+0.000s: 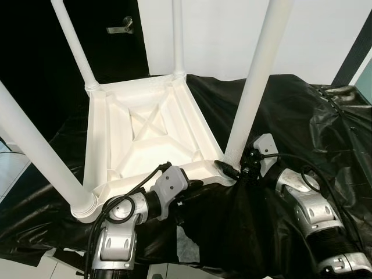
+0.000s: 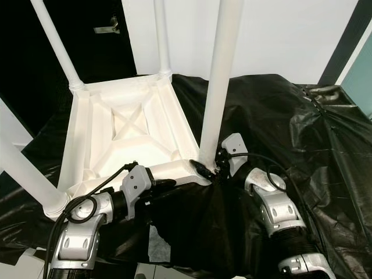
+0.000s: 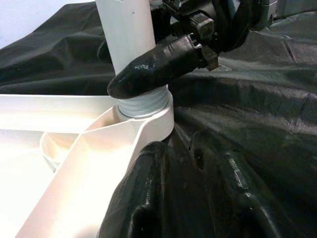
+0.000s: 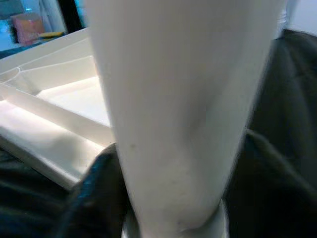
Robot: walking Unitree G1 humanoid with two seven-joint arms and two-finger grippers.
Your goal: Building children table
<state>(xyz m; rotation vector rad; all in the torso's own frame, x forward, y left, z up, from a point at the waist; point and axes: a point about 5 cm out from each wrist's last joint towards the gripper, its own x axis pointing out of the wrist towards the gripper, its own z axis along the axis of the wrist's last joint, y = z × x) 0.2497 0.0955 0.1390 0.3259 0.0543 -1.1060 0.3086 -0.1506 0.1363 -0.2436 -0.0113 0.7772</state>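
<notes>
An upturned white plastic children's table (image 1: 145,133) is shown resting on a black sheet (image 1: 290,116), its ribbed underside facing up and four white legs rising from its corner sockets. The near-right leg (image 1: 256,87) stands almost upright in its socket, its long axis running steeply up and leaning slightly to the right in the left eye view.

The right gripper (image 1: 235,168) is seen at the foot of this leg, directly in front of the robot's right arm and closer to it than to the left. In the left wrist view one black finger of the right gripper (image 3: 153,69) is pressed against the leg just above the exposed grey threads (image 3: 143,104), and in the right wrist view the leg is flanked by a dark finger on either side; the right gripper is therefore judged to be clamped around the leg. The visible threads suggest that the leg is not yet fully seated, so a turn about the leg's long axis is judged to be the coming move.

The left gripper (image 1: 195,183) is laid at the near edge of the table frame, beside the same corner; its fingers (image 3: 148,198) lie close together and hold nothing.

No brand, label or legible writing is visible.
</notes>
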